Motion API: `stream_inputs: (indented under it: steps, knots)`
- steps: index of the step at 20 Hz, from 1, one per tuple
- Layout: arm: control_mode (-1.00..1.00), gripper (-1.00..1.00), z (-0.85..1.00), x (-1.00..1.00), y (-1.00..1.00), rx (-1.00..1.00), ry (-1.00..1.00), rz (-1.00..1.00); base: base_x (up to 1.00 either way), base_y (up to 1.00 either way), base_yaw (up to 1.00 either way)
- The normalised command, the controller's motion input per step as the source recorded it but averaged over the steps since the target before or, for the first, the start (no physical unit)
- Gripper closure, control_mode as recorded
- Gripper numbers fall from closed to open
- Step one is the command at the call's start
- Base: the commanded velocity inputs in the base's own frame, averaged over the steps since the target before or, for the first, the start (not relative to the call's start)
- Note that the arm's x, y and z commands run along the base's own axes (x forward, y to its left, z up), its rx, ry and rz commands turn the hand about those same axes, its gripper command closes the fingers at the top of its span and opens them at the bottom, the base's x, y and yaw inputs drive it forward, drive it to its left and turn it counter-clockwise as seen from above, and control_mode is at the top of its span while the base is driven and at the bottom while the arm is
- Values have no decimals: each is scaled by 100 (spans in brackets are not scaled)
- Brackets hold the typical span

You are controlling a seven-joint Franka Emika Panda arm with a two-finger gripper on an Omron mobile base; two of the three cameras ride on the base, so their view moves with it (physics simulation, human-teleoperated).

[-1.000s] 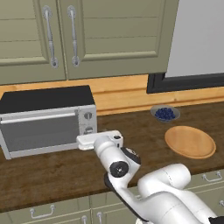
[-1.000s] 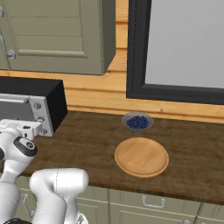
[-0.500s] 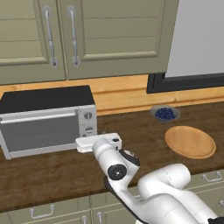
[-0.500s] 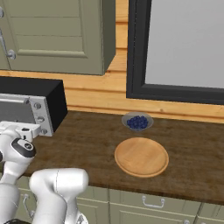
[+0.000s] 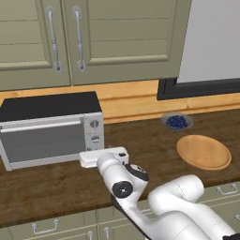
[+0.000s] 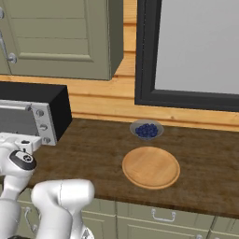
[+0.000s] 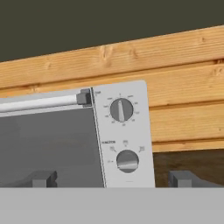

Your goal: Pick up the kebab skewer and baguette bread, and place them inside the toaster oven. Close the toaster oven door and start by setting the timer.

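Observation:
The toaster oven (image 5: 51, 126) stands at the left of the counter, also in the right base view (image 6: 32, 112). The toaster oven door (image 7: 48, 144) is shut, with its bar handle (image 7: 39, 103) along the top edge. My gripper (image 7: 113, 179) is open and holds nothing. It faces the oven's knob panel from close in front, and one dark fingertip (image 7: 41, 178) rises before the glass. The upper knob (image 7: 121, 109) and the one below it (image 7: 127, 160) lie between the jaws' lines. My white hand (image 5: 103, 157) hovers just off the oven's lower right corner. The kebab skewer and baguette bread are out of view.
A bare round wooden plate (image 5: 204, 152) lies at the right of the counter, with a bowl of blueberries (image 5: 176, 121) behind it. Wall cabinets (image 5: 93, 37) hang above the oven, and a dark-framed window (image 6: 191, 51) stands at the right.
The hand has drifted slightly lower and nearer the counter's front edge. The jaws stay wide open.

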Motion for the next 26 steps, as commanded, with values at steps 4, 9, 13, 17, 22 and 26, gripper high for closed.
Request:
stream_inputs:
  steps: [4, 9, 13, 17, 22, 26]
  knots:
    - [-100, -100, -27, 0, -7, 1, 0, 0, 0, 0, 0]
    - [-100, -100, -22, 0, -9, 2, 0, 0, 0, 0, 0]
    - [-100, -100, -25, 0, -5, 3, 2, 0, 0, 0, 0]
    - [-100, -100, -29, 0, -8, 4, 4, 0, 0, 0, 0]
    - [-100, -100, -22, 0, -9, 1, 2, 0, 0, 0, 0]
    - [-100, -100, -16, 0, -11, 0, 1, 0, 0, 0, 0]
